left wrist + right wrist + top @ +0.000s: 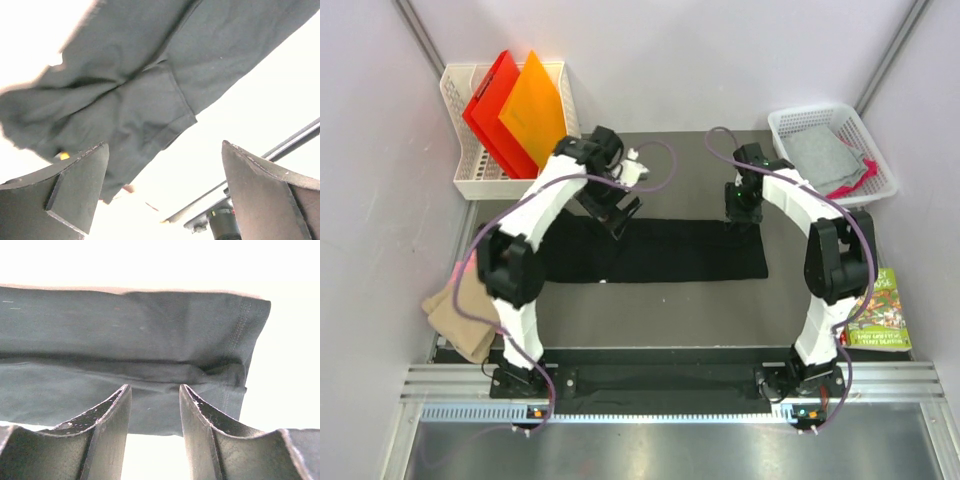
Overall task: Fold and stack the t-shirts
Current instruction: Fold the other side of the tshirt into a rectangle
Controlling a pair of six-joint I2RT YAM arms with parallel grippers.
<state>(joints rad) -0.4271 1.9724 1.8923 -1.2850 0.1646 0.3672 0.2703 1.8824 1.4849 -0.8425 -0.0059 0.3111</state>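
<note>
A black t-shirt lies on the table folded into a long flat strip. My left gripper hovers over its upper left part, jaws wide open and empty. In the left wrist view the dark cloth with a hemmed sleeve lies beyond the left gripper. My right gripper sits at the strip's upper right edge. In the right wrist view the right gripper stands partly open just over the folded cloth, with nothing pinched between its fingers. A tan t-shirt lies at the table's left edge.
A white basket at the back left holds a red folder and an orange folder. Another white basket at the back right holds grey cloth and pink cloth. A picture book lies at the right.
</note>
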